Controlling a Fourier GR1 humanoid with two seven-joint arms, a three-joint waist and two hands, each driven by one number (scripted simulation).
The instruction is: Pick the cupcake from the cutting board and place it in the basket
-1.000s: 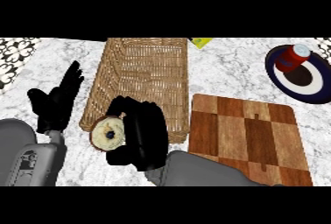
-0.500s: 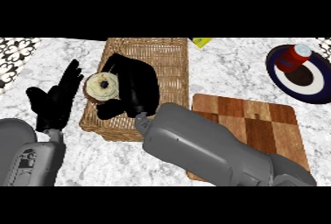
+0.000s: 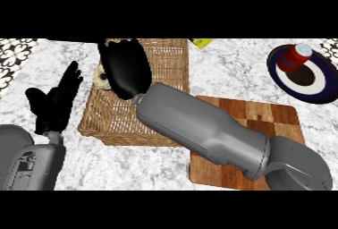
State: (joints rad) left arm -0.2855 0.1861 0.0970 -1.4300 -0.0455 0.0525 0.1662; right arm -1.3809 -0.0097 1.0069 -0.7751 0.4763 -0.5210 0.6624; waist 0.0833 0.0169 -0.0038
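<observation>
Over basket (image 3: 135, 127): cupcake (image 3: 102, 77), right robot hand (image 3: 125, 67) curled round it; left robot hand (image 3: 52, 100) spread.

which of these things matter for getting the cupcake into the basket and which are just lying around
For the job: cupcake, basket, cutting board, right hand holding the cupcake over the basket.

Just lying about: plate with a red can on it, yellow-green scrap at the top edge, left hand resting open beside the basket.

The table (image 3: 231, 62) holds one basket (image 3: 166, 62), one cutting board (image 3: 260, 117), one plate (image 3: 318, 86), one red can (image 3: 293, 57), one cupcake (image 3: 102, 77) and one yellow-green scrap (image 3: 202, 42), under two hands, the left hand (image 3: 52, 100) and right hand (image 3: 123, 67).
</observation>
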